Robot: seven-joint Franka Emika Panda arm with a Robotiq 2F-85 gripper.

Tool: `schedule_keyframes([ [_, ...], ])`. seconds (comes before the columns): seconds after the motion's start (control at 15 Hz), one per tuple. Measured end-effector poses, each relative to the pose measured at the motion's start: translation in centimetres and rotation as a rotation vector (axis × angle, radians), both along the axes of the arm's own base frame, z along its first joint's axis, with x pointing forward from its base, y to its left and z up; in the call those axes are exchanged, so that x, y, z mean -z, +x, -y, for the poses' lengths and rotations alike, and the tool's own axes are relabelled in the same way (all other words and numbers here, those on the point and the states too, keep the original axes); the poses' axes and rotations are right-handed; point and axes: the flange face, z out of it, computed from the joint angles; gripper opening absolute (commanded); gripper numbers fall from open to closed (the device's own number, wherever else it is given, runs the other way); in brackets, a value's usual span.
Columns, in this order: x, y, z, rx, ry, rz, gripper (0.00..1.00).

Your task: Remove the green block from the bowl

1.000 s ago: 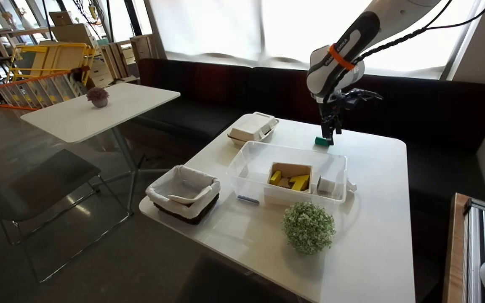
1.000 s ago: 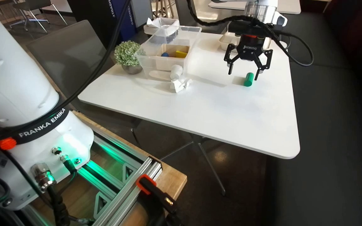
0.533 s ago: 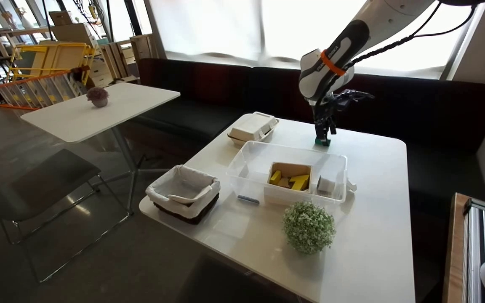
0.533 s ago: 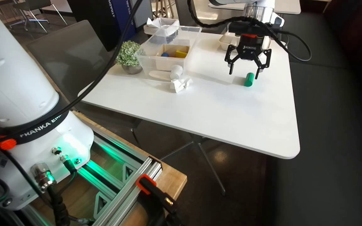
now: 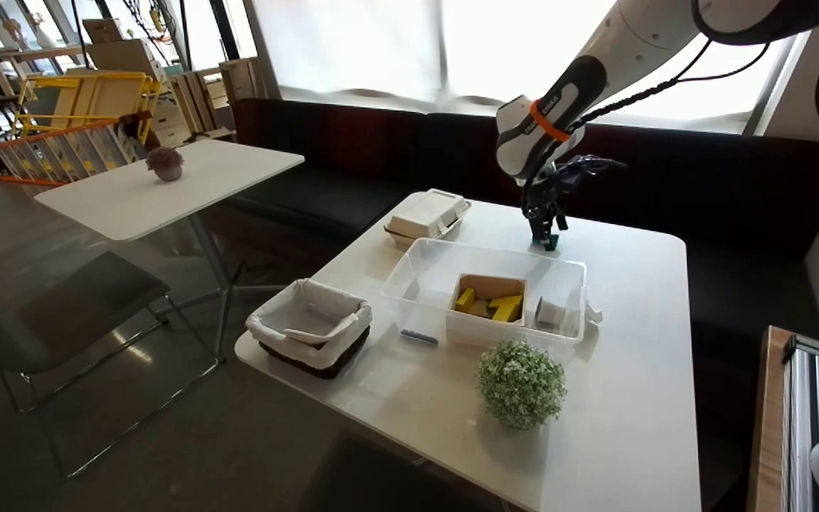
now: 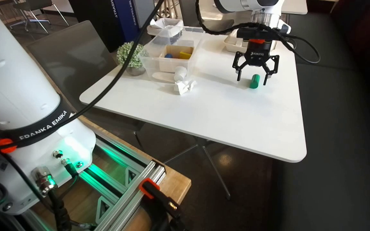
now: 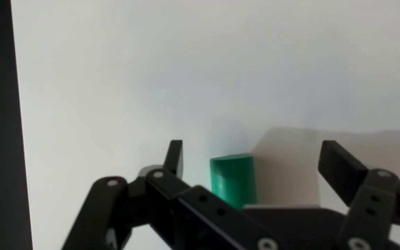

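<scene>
The green block is a short dark-green cylinder lying on its side on the white table, outside any container; it shows in both exterior views (image 5: pixel 553 242) (image 6: pixel 254 81) and in the wrist view (image 7: pixel 234 178). The bowl is the large whitish see-through rectangular tub (image 5: pixel 498 259), also in an exterior view (image 6: pixel 149 65), standing apart from the block. My gripper (image 6: pixel 251 82) is open and points down with its fingers on either side of the block, not touching it. In the wrist view my gripper (image 7: pixel 251 149) has the block nearer the left finger; the block's lower end is hidden.
A cardboard box (image 5: pixel 493 287) with yellow pieces sits inside the tub. A takeout box (image 5: pixel 429 215), a white-lined basket (image 5: pixel 310 316), a fuzzy plant (image 5: pixel 521 384) and crumpled white paper (image 6: pixel 183 86) stand on the table. A dark bench (image 6: pixel 332 112) runs along one table edge.
My gripper has come down and shifted a little so that its open fingers straddle the green block. The block and the tub have not visibly moved.
</scene>
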Motion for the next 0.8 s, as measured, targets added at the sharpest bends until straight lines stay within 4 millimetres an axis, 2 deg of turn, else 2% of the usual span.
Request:
schedule_keyframes([
  [0.8,0.3,1.6,0.6,0.019,-0.001,-0.066,1.0],
])
